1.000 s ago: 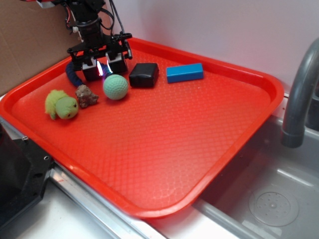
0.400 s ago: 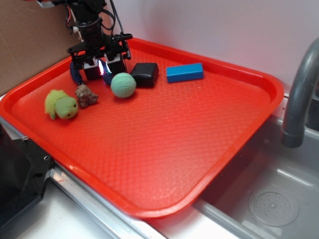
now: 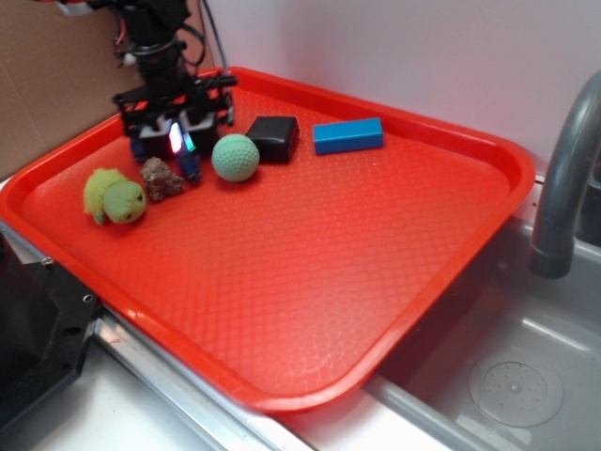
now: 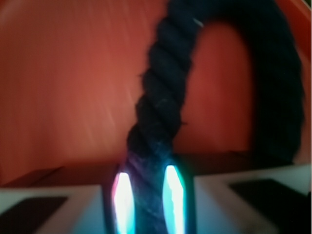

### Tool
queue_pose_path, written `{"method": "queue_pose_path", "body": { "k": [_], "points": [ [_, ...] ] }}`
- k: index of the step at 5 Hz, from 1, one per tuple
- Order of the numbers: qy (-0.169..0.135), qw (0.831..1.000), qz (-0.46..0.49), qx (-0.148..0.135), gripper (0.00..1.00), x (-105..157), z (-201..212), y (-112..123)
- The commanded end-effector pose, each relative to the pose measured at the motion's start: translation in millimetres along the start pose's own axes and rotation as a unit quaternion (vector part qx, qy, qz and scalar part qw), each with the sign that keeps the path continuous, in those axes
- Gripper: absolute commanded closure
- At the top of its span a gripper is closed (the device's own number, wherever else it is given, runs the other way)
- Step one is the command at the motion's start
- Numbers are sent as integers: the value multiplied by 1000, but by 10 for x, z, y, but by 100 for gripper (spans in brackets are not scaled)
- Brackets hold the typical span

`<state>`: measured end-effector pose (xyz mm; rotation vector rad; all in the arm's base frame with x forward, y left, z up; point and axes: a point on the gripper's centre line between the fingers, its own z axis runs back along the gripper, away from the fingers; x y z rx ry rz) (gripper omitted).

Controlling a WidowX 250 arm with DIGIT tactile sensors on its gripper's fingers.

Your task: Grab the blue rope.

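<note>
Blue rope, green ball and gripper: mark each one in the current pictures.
blue rope (image 4: 161, 105): wrist view, on the twisted strand running up from the fingers.
green ball (image 3: 235, 157): exterior view, middle of its dimpled face.
gripper (image 3: 177, 141): exterior view, between the fingertips, by the lit strip.

Pale wall (image 3: 423, 56), steel sink (image 3: 526, 376), grey faucet (image 3: 563, 178).

Near the red tray's (image 3: 310, 376) far left corner, the pincer (image 3: 176, 139) grips the blue rope (image 3: 191, 167), beside the green ball (image 3: 235, 157) and brown rock (image 3: 161, 178).
</note>
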<state>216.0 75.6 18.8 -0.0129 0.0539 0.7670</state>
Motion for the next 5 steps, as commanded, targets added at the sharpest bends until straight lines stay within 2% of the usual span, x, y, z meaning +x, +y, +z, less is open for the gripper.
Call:
{"method": "queue_pose_path", "body": {
  "k": [1,2,3,4,5],
  "points": [
    [-123,962,-241,-30,100,-647,1011,-138],
    [-143,936,-320,-43,100,-856,1490,-245],
    [-121,922,-364,-57,100,-898,1991,-340],
    [-102,935,-339,-35,100,-892,2169,-415],
    [-88,938,-335,-28,100,-842,2046,-414]
  ]
}}
